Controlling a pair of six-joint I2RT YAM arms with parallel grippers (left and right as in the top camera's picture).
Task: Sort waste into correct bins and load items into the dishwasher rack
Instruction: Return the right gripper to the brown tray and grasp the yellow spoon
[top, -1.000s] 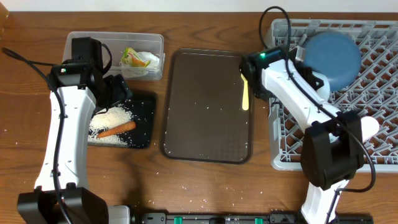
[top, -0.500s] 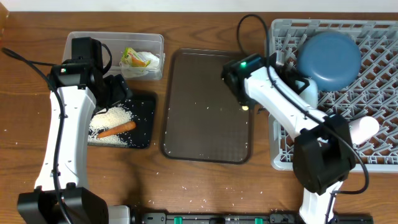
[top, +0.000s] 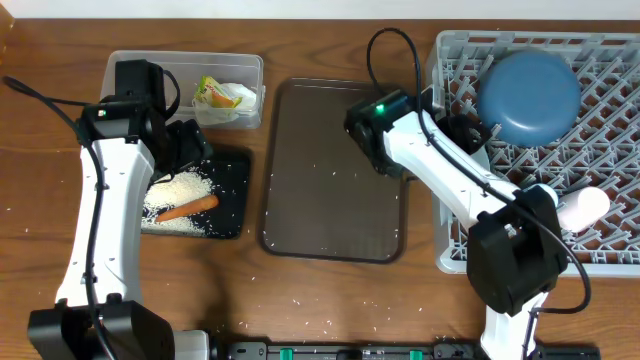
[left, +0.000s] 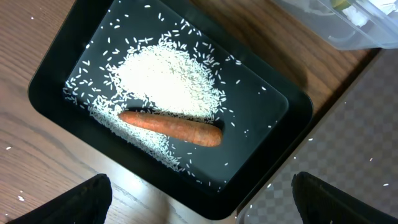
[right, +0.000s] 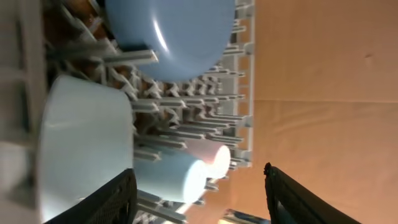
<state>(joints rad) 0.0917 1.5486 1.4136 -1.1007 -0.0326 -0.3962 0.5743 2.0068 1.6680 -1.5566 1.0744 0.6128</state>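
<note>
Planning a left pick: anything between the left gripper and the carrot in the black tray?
Nothing visible. The carrot lies uncovered on the rice in the black tray, with the open left gripper above it.

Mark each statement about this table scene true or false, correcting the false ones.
1. The carrot stick lies on rice in the black tray. True.
2. The blue plate sits on the brown tray. False: it is in the grey rack.
3. The wrapper is inside the clear tub. True.
4. The left gripper is shut on the carrot stick. False: it is open, above the black tray, holding nothing.
</note>
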